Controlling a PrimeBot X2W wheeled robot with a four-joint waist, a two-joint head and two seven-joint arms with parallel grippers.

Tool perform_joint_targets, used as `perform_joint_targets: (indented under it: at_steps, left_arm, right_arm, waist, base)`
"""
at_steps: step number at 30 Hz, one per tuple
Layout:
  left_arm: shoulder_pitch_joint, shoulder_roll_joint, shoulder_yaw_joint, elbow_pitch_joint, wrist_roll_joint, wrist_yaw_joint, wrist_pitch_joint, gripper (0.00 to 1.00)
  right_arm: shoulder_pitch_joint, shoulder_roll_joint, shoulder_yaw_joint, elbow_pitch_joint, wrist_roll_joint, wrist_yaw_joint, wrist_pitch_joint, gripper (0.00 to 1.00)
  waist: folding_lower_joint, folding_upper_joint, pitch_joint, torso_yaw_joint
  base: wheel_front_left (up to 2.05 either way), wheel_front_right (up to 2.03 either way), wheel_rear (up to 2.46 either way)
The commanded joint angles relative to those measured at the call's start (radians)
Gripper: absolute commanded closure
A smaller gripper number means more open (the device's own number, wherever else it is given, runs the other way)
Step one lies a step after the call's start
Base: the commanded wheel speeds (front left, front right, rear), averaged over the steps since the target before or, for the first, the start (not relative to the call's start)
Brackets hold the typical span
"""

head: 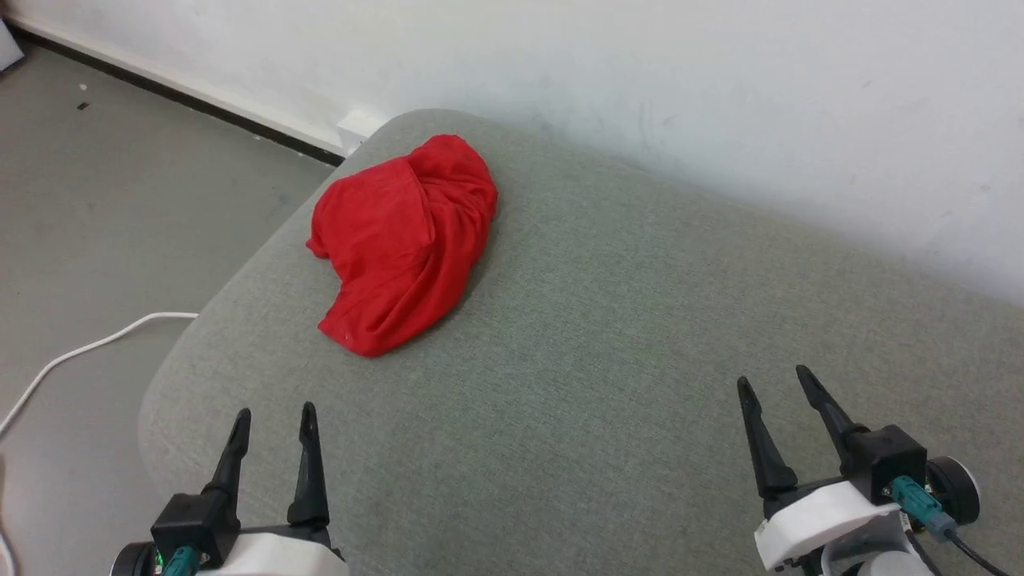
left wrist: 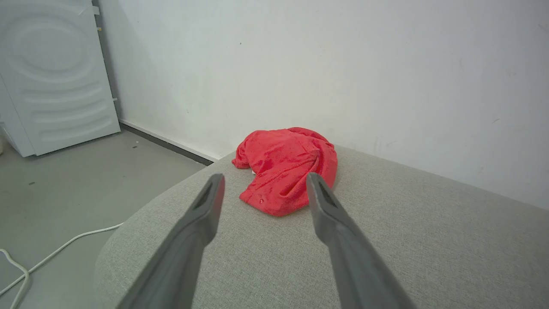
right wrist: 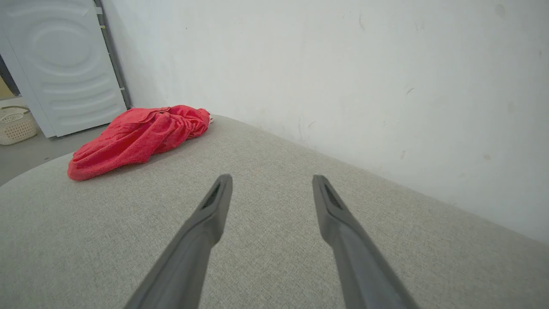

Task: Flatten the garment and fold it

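1. At the left of the head view is grey floor [head: 120, 200]. A white cable [head: 80, 352] curves across it toward the lower left edge, and a dark baseboard [head: 176, 94] runs along the foot of the wall [head: 720, 80] at the upper left.
2. The left gripper [head: 275, 410] is at the lower left, over the near rounded corner of the table [head: 600, 336]. Its jaws stand a little apart and hold nothing.
3. The garment [head: 404, 240] lies left of centre in the upper half. It is a crumpled red heap near the table's far left corner, well apart from both grippers. Only red cloth shows, with folds bunched along its right side.
4. The table, covered in grey fabric, takes up the centre and right, and its far edge meets the wall.
5. The right gripper [head: 773, 376] is at the lower right over bare fabric. Its jaws are parted about as wide as the left pair and are empty.
6. In the left wrist view a white ribbed panel [left wrist: 55, 77] stands at the upper left. The garment is at centre, beyond the two spread fingers, and the right fingertip overlaps its edge in the picture.
7. In the right wrist view a pale basket [right wrist: 15, 124] sits on the floor at the left edge. The garment lies at the upper left on the table, far from the open, empty jaws at centre.
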Motion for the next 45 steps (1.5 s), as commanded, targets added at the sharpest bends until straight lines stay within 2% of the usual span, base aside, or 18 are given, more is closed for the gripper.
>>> perform_joint_targets:
  at_steps: [1, 8, 19, 21, 24, 26, 29, 34, 36, 38, 40, 45]
  left_arm:
    - [0.014, -0.004, 0.004, 0.005, -0.013, -0.007, -0.009, 0.00]
    - [0.020, -0.005, 0.004, 0.008, -0.022, -0.010, -0.023, 0.00]
    - [0.020, -0.005, 0.004, 0.013, -0.016, -0.017, -0.024, 0.00]
    - [0.017, -0.005, 0.000, 0.012, -0.044, -0.022, -0.024, 0.00]
    - [-0.013, -0.005, -0.020, -0.010, -0.146, -0.036, -0.024, 0.00]
    - [-0.061, 0.002, -0.043, -0.041, -0.144, -0.051, -0.021, 0.00]
    - [-0.186, 0.062, -0.074, -0.081, -0.106, -0.070, 0.049, 0.00]
    - [-0.440, 0.140, -0.091, -0.057, -0.089, -0.082, 0.255, 0.00]
    - [-0.536, 0.176, -0.105, -0.018, -0.079, -0.092, 0.317, 0.00]
    - [-0.629, 0.182, -0.096, 0.051, -0.124, -0.099, 0.375, 0.00]
    - [-0.668, 0.189, -0.090, 0.086, -0.142, -0.101, 0.401, 0.00]
    - [-0.812, 0.258, -0.102, 0.277, -0.189, -0.113, 0.532, 0.00]
  right_arm:
    - [-0.010, 0.003, 0.003, 0.005, 0.003, -0.002, -0.009, 0.00]
    - [-0.016, 0.003, 0.004, 0.020, 0.003, -0.002, -0.023, 0.00]
    - [-0.014, 0.003, 0.002, 0.023, 0.005, -0.002, -0.024, 0.00]
    - [-0.012, 0.003, 0.004, 0.022, 0.006, -0.002, -0.024, 0.00]
    - [-0.009, 0.003, 0.001, 0.018, 0.005, -0.002, -0.024, 0.00]
    - [-0.004, 0.003, -0.009, 0.012, 0.002, -0.002, -0.024, 0.00]
    - [0.003, 0.003, -0.032, 0.002, -0.010, -0.002, -0.024, 0.00]
    - [-0.007, 0.003, -0.068, -0.023, -0.043, -0.002, -0.024, 0.00]
    - [-0.019, 0.003, -0.074, -0.034, -0.062, -0.002, -0.024, 0.00]
    - [-0.036, 0.003, -0.076, -0.044, -0.082, -0.002, -0.022, 0.00]
    - [-0.045, 0.003, -0.074, -0.049, -0.091, -0.002, -0.020, 0.00]
    - [-0.076, 0.003, -0.077, -0.083, -0.121, -0.002, -0.007, 0.00]
  waist:
    - [0.0000, 0.0000, 0.000, 0.009]
    - [0.0000, 0.0000, 0.002, 0.037]
    - [0.0000, 0.0000, -0.004, 0.027]
    - [0.0000, 0.0000, -0.005, 0.023]
    - [0.0000, 0.0000, -0.004, 0.020]
    - [0.0000, 0.0000, 0.001, 0.024]
    - [0.0000, 0.0000, 0.016, 0.027]
    - [0.0000, 0.0000, 0.070, -0.002]
    - [0.0000, 0.0000, 0.103, -0.026]
    - [0.0000, 0.0000, 0.136, -0.054]
    - [0.0000, 0.0000, 0.151, -0.069]
    - [0.0000, 0.0000, 0.224, -0.146]
  base:
    - [0.00, 0.00, 0.00]
    - [0.00, 0.00, 0.00]
    - [0.00, 0.00, 0.00]
    - [0.00, 0.00, 0.00]
    - [0.00, 0.00, 0.00]
    - [0.00, 0.00, 0.00]
    - [0.00, 0.00, 0.00]
    - [0.00, 0.00, 0.00]
    - [0.00, 0.00, 0.00]
    - [0.00, 0.00, 0.00]
    - [0.00, 0.00, 0.00]
    - [0.00, 0.00, 0.00]
